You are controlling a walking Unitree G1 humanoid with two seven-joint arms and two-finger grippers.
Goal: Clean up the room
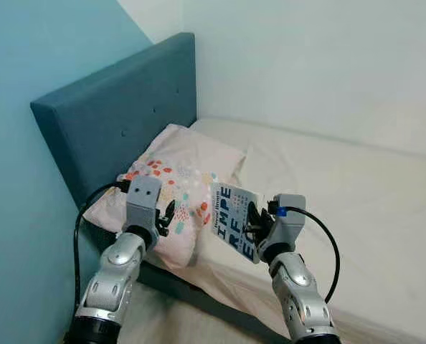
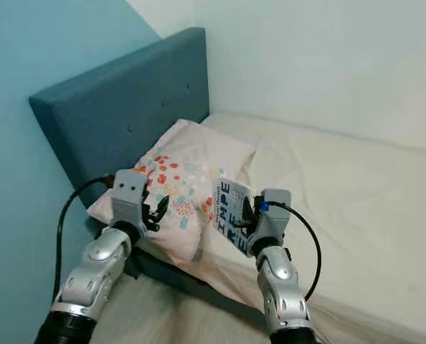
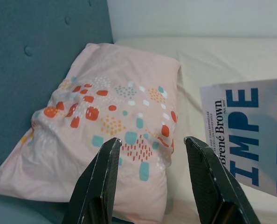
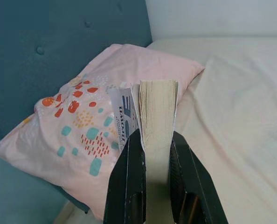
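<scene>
A paperback book [image 1: 234,220] with a white cover and blue letters is held upright above the bed's near edge, my right gripper [image 1: 257,219] shut on it. Along the right wrist, its page edge [image 4: 156,111] stands clamped between the two black fingers [image 4: 129,182]. My left gripper [image 1: 168,215] hovers open just in front of a pink pillow [image 1: 171,183] with red and teal marks, nothing between its fingers [image 3: 101,177]. The pillow [image 3: 106,121] lies against the headboard, and the book [image 3: 250,135] sits to the gripper's right.
A cream-sheeted bed [image 1: 356,193] spreads to the right and back. A dark teal upholstered headboard [image 1: 120,115] stands behind the pillow, against a light blue wall [image 1: 26,143]. A white wall [image 1: 313,57] runs along the bed's far side.
</scene>
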